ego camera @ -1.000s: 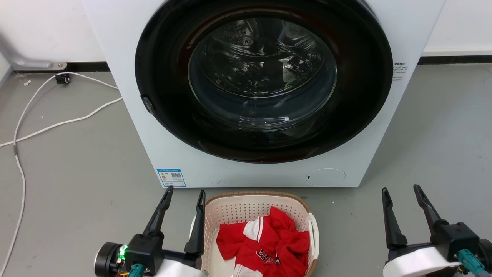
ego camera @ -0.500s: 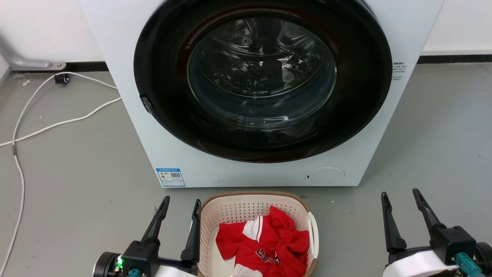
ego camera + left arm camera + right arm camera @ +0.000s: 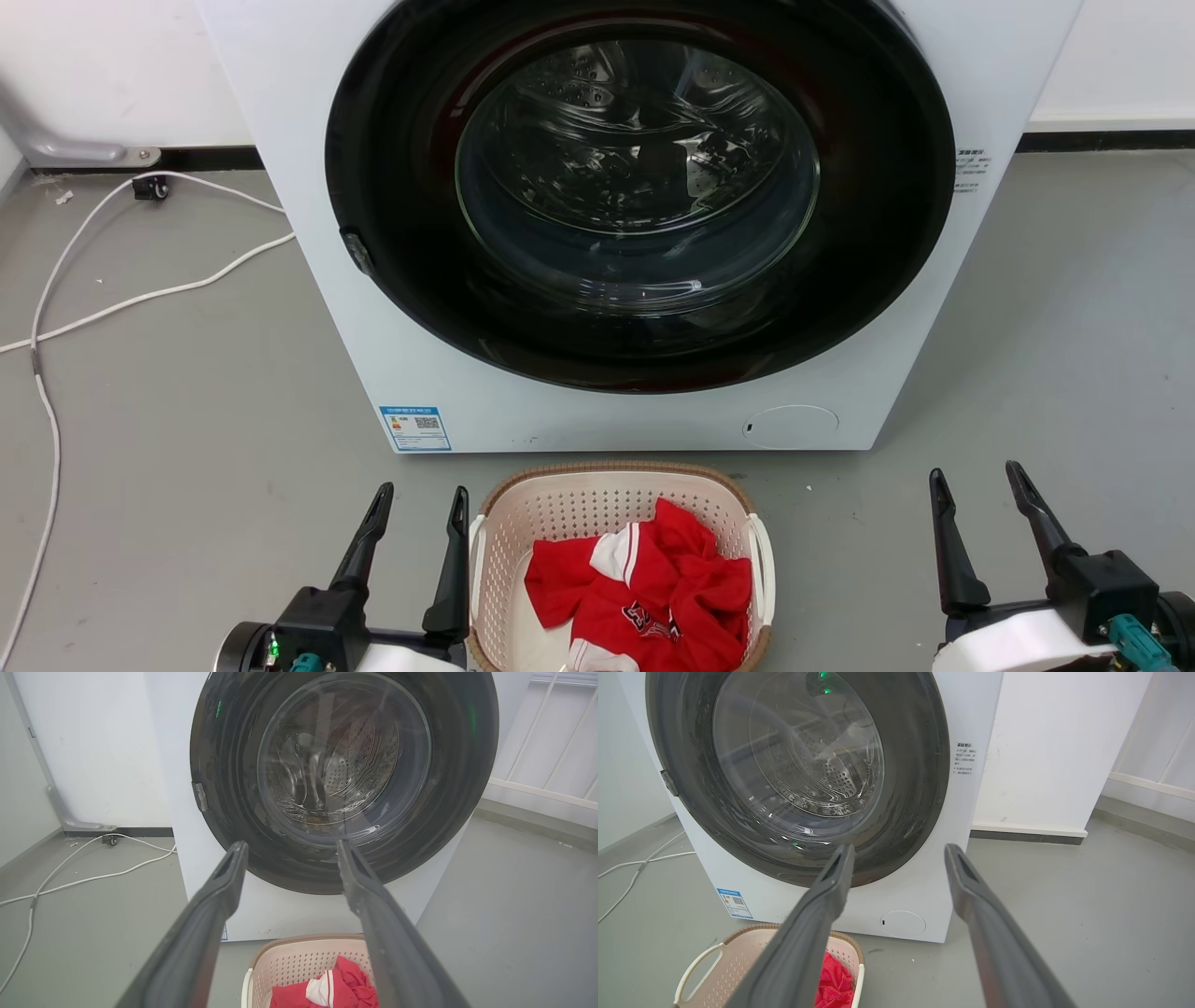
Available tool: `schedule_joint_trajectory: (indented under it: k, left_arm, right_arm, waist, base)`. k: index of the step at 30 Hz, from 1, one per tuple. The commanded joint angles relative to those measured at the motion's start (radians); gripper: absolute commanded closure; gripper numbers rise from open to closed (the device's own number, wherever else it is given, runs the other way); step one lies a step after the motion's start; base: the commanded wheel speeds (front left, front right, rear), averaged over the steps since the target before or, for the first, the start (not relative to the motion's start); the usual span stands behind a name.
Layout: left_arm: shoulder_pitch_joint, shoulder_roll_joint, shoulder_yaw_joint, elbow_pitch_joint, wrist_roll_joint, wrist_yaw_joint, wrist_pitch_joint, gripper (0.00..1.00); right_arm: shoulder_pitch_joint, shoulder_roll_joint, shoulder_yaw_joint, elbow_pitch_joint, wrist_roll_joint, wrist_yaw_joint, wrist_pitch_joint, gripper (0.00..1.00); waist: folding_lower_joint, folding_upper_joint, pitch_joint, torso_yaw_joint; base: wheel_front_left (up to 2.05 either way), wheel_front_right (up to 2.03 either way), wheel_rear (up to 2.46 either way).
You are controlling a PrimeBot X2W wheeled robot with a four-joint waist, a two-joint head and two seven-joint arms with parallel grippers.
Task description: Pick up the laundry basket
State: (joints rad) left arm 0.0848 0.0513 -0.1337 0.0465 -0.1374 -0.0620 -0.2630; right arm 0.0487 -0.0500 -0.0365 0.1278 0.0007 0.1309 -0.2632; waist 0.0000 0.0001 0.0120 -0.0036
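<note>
The basket (image 3: 569,511) sat on the grey floor (image 3: 187,420), just in front of the washer (image 3: 280,112) and below its round glass door (image 3: 635,187). A crumpled red and white garment (image 3: 653,588) lay inside it. The left claw (image 3: 421,493) was released, its two fingers spread and gripping nothing. It hung just beside the basket's left handle (image 3: 477,560), the inner finger (image 3: 448,579) close alongside; whether they touched could not be told. The right claw (image 3: 976,473) was likewise released and empty, its fingers parted, well apart from the basket's right handle (image 3: 766,569) over bare floor. Both claws pointed toward the washer. A white cable (image 3: 140,301) trailed across the floor on the left, well apart from the basket.
</note>
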Motion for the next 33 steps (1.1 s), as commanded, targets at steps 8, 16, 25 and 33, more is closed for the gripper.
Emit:
schedule_joint_trajectory:
  k: [8,16,25,33]
  left_arm:
    - [0.006,-0.001,-0.006,0.006,-0.017,0.001,-0.003,0.00]
    - [-0.002,-0.001,-0.002,0.017,-0.025,-0.003,-0.003,0.00]
    - [-0.083,-0.001,0.014,0.101,-0.012,-0.028,-0.003,0.00]
    - [-0.261,0.014,0.044,0.256,-0.018,-0.055,-0.003,0.00]
  right_arm:
    - [-0.001,-0.001,0.002,-0.003,0.006,0.000,-0.002,0.00]
    - [-0.013,-0.001,0.006,-0.008,0.005,0.000,-0.002,0.00]
    - [-0.110,0.000,0.019,0.050,-0.018,0.000,0.006,0.00]
    - [-0.267,0.000,0.034,0.140,-0.017,0.000,0.049,0.00]
  waist:
    - [0.0000,-0.0001,-0.002,0.000]
    - [0.0000,-0.0001,0.022,-0.002]
    - [0.0000,-0.0001,0.191,-0.009]
    - [0.0000,-0.0001,0.394,0.001]
  base:
    - [0.00,0.00,0.00]
    - [0.00,0.00,0.00]
    - [0.00,0.00,0.00]
    - [0.00,0.00,0.00]
